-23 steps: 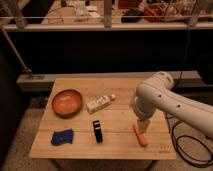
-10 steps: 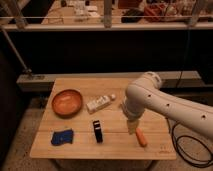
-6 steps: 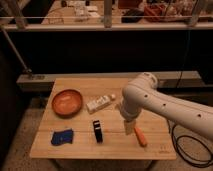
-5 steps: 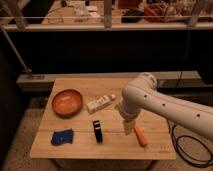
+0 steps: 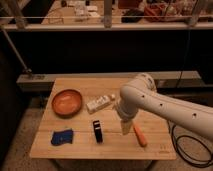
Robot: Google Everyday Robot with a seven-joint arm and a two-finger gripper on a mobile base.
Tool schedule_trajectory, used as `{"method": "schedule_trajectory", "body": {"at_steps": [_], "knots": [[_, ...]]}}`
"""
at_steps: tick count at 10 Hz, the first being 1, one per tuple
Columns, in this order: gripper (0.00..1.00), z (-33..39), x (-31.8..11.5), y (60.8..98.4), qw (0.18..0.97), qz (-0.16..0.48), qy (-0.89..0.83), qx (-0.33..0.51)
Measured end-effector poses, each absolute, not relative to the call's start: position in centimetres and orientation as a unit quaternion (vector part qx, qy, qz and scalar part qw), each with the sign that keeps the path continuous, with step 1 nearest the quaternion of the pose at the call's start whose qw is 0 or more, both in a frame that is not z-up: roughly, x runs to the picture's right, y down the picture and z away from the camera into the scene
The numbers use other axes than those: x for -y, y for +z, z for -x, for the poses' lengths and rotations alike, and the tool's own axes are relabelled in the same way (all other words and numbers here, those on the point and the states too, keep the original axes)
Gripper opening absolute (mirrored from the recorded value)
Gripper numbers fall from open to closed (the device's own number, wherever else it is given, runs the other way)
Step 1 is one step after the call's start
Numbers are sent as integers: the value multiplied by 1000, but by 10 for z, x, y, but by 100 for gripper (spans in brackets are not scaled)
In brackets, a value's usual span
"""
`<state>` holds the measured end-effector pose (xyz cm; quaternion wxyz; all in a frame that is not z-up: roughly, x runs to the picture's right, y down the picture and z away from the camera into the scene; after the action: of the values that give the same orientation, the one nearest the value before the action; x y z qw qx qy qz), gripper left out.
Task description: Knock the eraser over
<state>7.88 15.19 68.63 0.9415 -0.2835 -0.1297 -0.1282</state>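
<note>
The eraser [image 5: 97,131] is a small black block standing upright on the wooden table [image 5: 75,147], near its front middle. My gripper [image 5: 125,128] hangs from the white arm [image 5: 150,102] and points down at the table. It is a little to the right of the eraser and apart from it. An orange carrot-like object [image 5: 139,135] lies just right of the gripper.
An orange bowl [image 5: 67,102] sits at the table's left. A white packet [image 5: 100,103] lies behind the eraser. A blue object [image 5: 62,136] lies at the front left. A black cable [image 5: 192,150] hangs at the right. A dark counter and railing stand behind the table.
The arm and gripper have moved left across the table, from above the orange object toward the eraser. The eraser still stands upright.
</note>
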Motion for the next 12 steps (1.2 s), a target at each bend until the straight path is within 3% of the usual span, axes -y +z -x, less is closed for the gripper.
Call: {"method": "schedule_trajectory", "body": {"at_steps": [8, 10, 12], "knots": [[80, -69, -159, 701, 940, 283, -126, 146], [71, -64, -160, 705, 939, 282, -128, 150], [69, -60, -161, 709, 938, 282, -128, 153]]}}
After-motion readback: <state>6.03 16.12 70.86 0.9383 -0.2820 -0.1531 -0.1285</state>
